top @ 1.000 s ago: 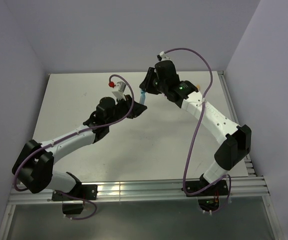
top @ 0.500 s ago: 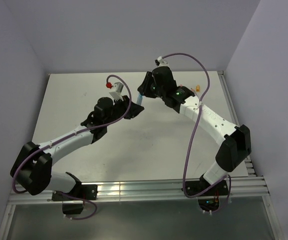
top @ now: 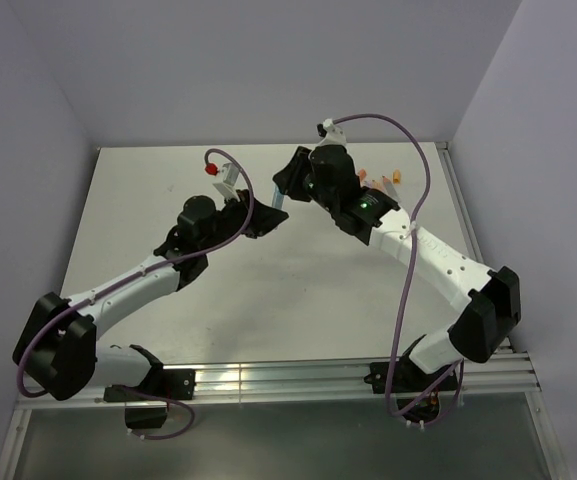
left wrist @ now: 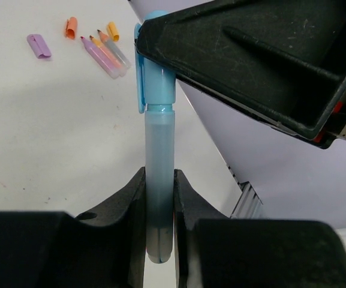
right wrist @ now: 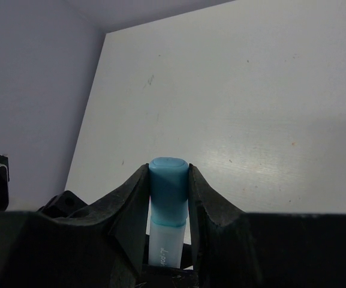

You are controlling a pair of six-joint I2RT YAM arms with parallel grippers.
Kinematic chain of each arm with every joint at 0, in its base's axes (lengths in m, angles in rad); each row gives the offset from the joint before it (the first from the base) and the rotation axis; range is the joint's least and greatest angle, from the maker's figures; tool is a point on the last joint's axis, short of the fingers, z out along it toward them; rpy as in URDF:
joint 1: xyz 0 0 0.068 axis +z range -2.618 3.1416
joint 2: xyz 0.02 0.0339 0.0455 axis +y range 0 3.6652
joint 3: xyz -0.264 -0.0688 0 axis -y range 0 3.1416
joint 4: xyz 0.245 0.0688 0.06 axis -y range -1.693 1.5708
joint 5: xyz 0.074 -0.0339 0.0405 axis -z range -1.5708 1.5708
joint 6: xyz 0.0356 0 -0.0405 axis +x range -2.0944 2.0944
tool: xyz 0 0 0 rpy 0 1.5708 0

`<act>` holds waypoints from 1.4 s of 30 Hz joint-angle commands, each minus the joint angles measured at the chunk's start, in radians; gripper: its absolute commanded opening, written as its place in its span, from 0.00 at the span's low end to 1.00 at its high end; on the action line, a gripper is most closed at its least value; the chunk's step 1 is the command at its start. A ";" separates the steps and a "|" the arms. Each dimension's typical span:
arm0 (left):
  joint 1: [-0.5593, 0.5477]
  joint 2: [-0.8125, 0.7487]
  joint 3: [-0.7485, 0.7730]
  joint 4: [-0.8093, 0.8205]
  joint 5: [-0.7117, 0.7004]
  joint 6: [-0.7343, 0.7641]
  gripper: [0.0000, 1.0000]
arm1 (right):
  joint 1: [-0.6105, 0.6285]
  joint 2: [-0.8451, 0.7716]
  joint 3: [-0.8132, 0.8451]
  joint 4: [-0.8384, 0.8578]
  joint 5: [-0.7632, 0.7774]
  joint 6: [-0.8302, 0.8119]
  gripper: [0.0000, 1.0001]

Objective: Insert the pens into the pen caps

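1. noting the table [top: 298,290] first: pale, walled on three sides, arm bases at the near edge.
2. left arm [top: 128,285] and right arm [top: 438,260] both reach toward the far middle, and their wrists meet above the table there.
3. left gripper [left wrist: 159,207]: fingers clamped on the lower barrel of the blue pen [left wrist: 159,144], which is held off the surface.
4. right gripper [right wrist: 168,180]: fingers pinched on the blue cap [right wrist: 168,165] from both sides, cap end showing between them.
5. blue pen and blue cap are in line. the cap sits over the pen's tip end and the cap rim meets the barrel collar with no gap visible in the left wrist view. cannot tell whether it has clicked home.
6. loose pens [left wrist: 104,54]: a few pale bodies lying side by side, touching, at the far right of the table, tips bare.
7. purple cap [left wrist: 39,46] and orange cap [left wrist: 71,27] lie just beside them, apart from each other.
8. step in hand, as judged: the end of the first capping, one pair joined and the others not begun.
9. next move likely calls for a last straight push along the axis, then one gripper letting go so the capped pen can be set down away from the loose pile.
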 commanded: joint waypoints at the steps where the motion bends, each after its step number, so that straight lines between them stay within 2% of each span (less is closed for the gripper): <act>1: 0.034 -0.030 0.001 0.136 -0.019 -0.026 0.00 | 0.055 -0.058 -0.036 -0.030 -0.067 0.008 0.00; 14: 0.051 -0.046 -0.005 0.174 -0.048 -0.012 0.00 | 0.099 -0.137 -0.107 -0.007 -0.113 0.051 0.00; 27: 0.049 -0.083 0.023 0.102 -0.098 0.040 0.00 | 0.199 -0.076 -0.030 -0.076 -0.020 0.040 0.00; 42: 0.049 -0.099 0.050 0.077 -0.112 0.078 0.00 | 0.265 -0.051 -0.010 -0.113 0.015 0.028 0.00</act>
